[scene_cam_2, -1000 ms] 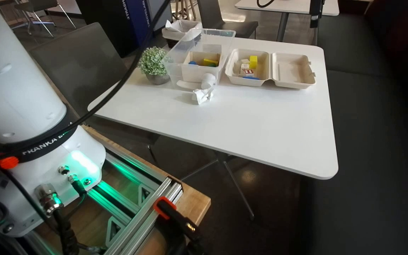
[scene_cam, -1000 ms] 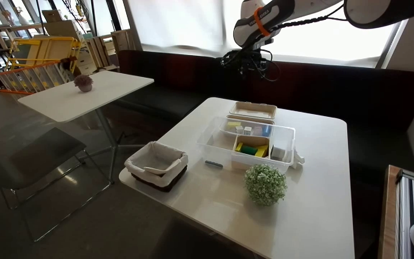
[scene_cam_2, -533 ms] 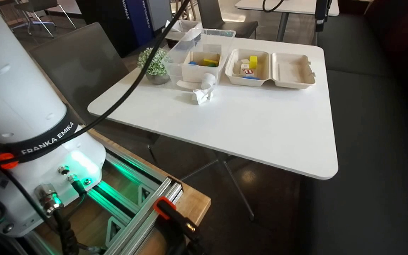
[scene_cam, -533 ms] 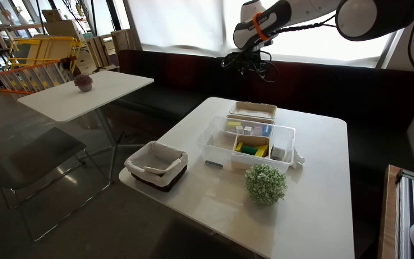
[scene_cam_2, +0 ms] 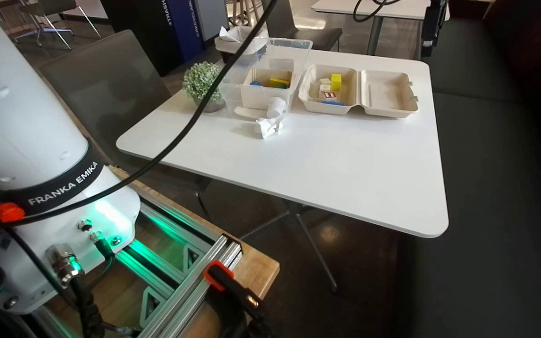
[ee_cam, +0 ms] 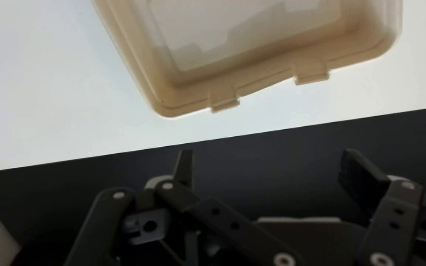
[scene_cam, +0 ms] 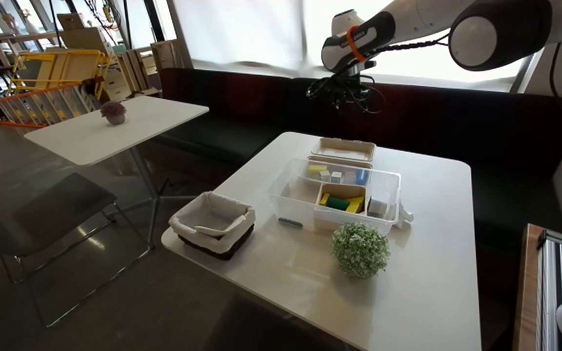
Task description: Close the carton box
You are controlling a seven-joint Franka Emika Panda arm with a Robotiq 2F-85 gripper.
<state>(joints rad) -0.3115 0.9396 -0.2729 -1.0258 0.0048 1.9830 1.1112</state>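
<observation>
The carton box [scene_cam_2: 325,107] is a pale beige clamshell with white, yellow and blue blocks inside. Its hinged lid [scene_cam_2: 385,94] lies open, flat on the table. In an exterior view the lid [scene_cam: 343,149] shows at the table's far edge, with the base behind a clear bin. In the wrist view the lid [ee_cam: 242,29] fills the top, its two tabs pointing toward my gripper [ee_cam: 266,155]. My gripper is open and empty, past the table edge beyond the tabs. It also hangs above and behind the lid in both exterior views [scene_cam: 344,100] [scene_cam_2: 429,40].
A clear plastic bin [scene_cam_2: 256,97] stands beside the carton box, holding a small open box of blocks. A green plant [scene_cam: 360,250], a cloth-lined basket [scene_cam: 232,239] and crumpled paper [scene_cam_2: 268,126] are on the white table [scene_cam_2: 345,164]. A dark bench [scene_cam_2: 486,188] runs alongside.
My gripper has moved slightly to the right and a little down in both exterior views. The arm's cable has swung along. The carton box and its open lid have not moved.
</observation>
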